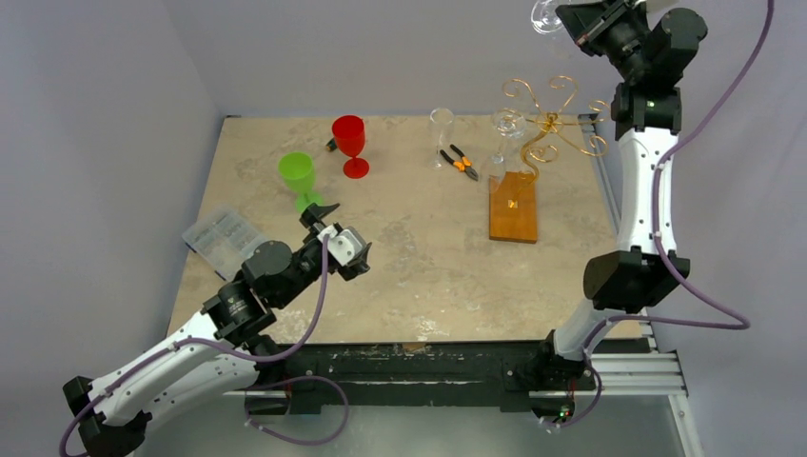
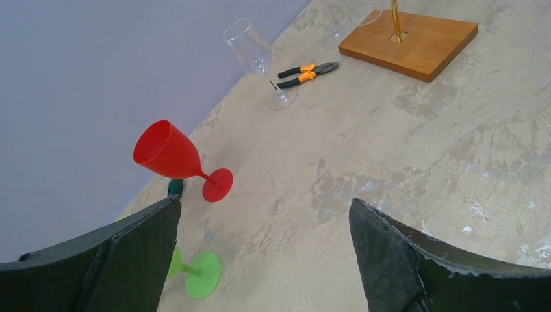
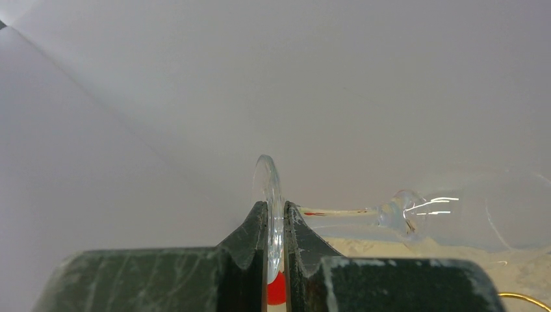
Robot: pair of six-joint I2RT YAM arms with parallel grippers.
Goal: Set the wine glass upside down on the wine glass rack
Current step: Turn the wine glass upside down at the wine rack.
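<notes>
Far left edge of the counter [image 1: 428,271]: a clear plastic organizer box [image 1: 221,238] is sitting there. It's got compartments, but whatever's in them is too small to make out. Just right of it the left fingers [image 2: 123,260] are hovering well above the counter, spread wide with nothing between them.

Behind those, a green goblet [image 1: 298,176] and a red goblet [image 1: 350,143] are standing upright toward the back-left. Near the middle of the back edge a tall clear glass [image 1: 441,129] is standing, with orange-handled pliers [image 1: 460,160] lying just beside it.

Toward the back-right corner the wine glass rack [image 1: 544,122] is standing, gold wire curls fanning out from one stem on an orange-brown wooden base [image 1: 514,208]. Another clear glass [image 1: 507,122] is sitting right by it; can't tell if they're touching.

The wine glass [image 3: 416,208] itself is hanging high above the rack, well clear of it. The right fingers [image 3: 250,240] are pinching its round foot, so it's lying sideways, stem level. It's fully see-through, with little glints on the bowl.
</notes>
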